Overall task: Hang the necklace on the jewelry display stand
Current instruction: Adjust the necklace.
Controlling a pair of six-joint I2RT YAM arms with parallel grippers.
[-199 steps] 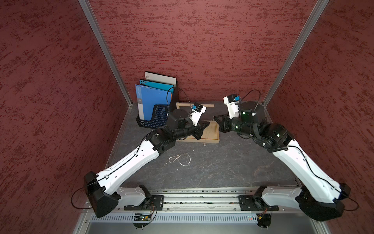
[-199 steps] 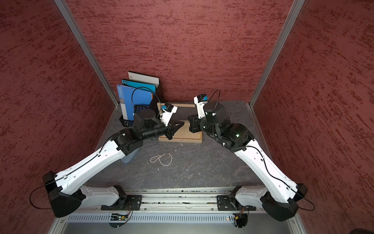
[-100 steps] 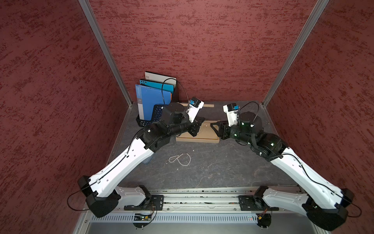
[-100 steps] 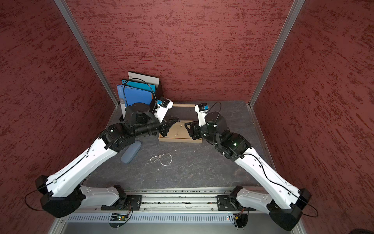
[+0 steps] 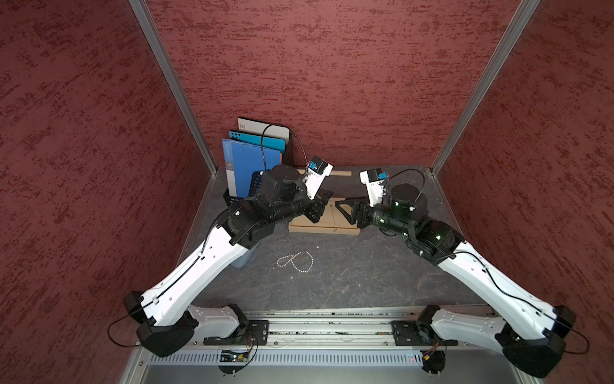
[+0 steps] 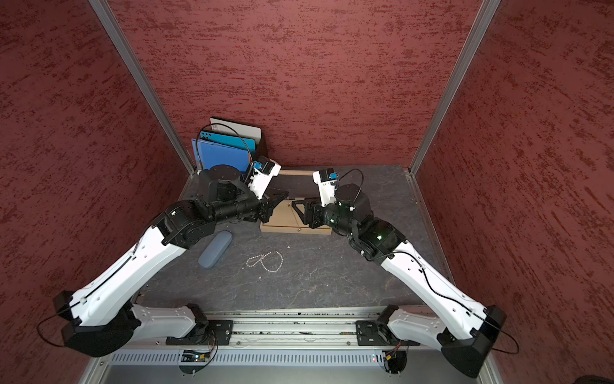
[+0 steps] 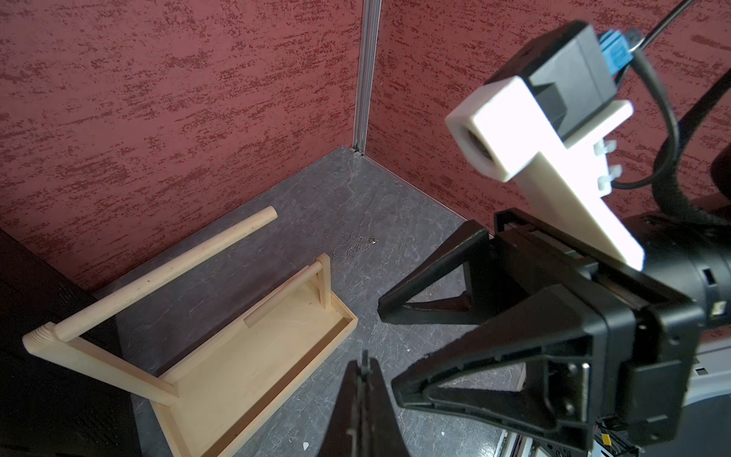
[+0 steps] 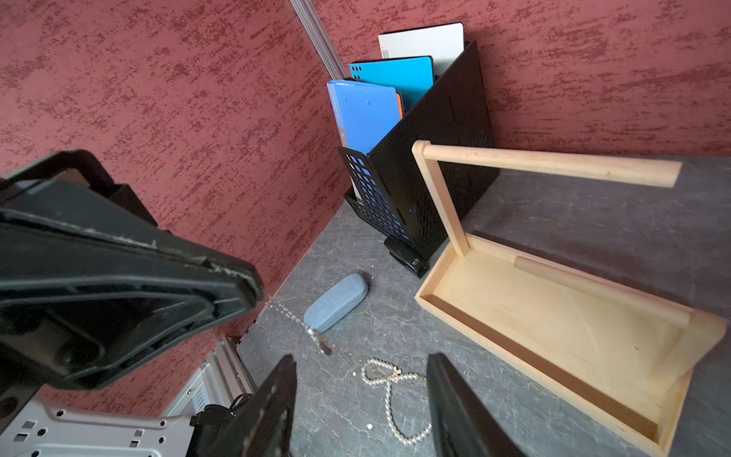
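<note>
Pinching a thin chain (image 8: 312, 333) btwn its tips, L claw (image 7: 362, 362) is pressed together. The chain dangles off it, clasp end loose in the air in R wrist view. In both top views the chain shows as a fine line crossing the tray of the wooden stand (image 5: 315, 229); can't tell if its low end touches the tray. It's not over either arm of the stand yet.

R claw (image 8: 362, 359) is spread, nothing btwn its fingers (image 7: 435, 277). It faces L claw tip-to-tip, just beside it, above the tray.

The stand is upright at the back of the table (image 5: 349, 282), near the back wall: tall post w/ long dowel arm (image 8: 553, 166), short post w/ short arm (image 8: 601, 289). Black file rack (image 8: 431, 170) w/ blue folders (image 5: 247, 166) sits right beside the tall-post end.

On the table in front of the stand, apart from it, lies a looped pearl necklace (image 6: 265, 261) — btwn the two robot arms. One more fine chain (image 7: 356, 248) lies flat on the table past the short-post end. Blue-grey glasses case (image 6: 215, 249) is on the table near L arm, close to the pearls but not touching.
</note>
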